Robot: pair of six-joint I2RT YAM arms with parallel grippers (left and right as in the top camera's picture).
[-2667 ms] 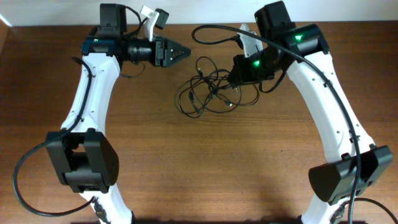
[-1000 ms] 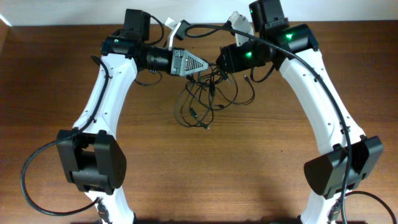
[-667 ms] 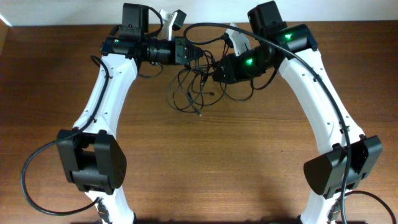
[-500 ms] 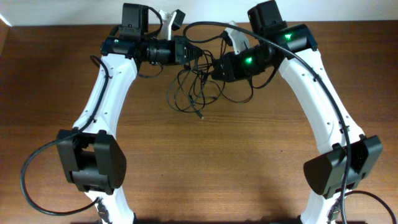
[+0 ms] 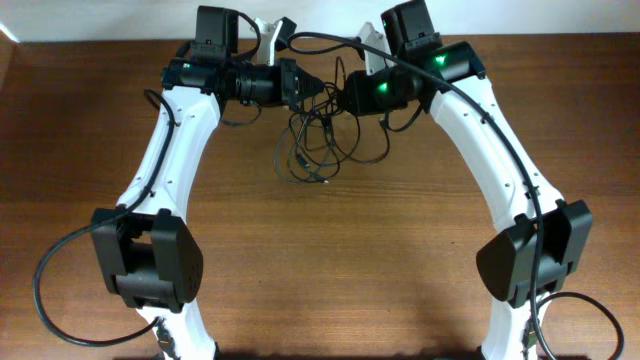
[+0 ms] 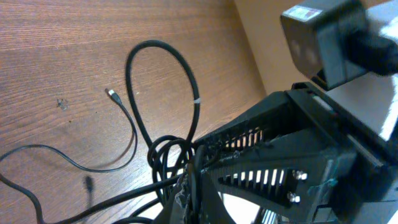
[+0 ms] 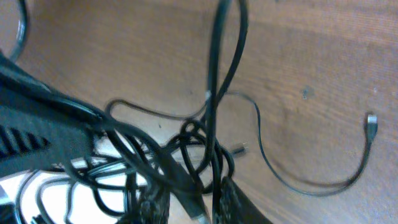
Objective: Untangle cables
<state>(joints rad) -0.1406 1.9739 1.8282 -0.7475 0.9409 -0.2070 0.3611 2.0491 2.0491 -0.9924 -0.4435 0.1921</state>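
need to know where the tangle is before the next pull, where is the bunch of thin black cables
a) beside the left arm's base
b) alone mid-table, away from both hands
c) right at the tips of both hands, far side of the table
c: the bunch of thin black cables spreads from where the left hand and right hand meet tip to tip.

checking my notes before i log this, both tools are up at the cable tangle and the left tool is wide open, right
Not quite. The left tool is shut, not wide open: the left wrist view shows its fingers closed on strands of the cables. The rest holds: in the overhead view both it and the right tool are up at the cables.
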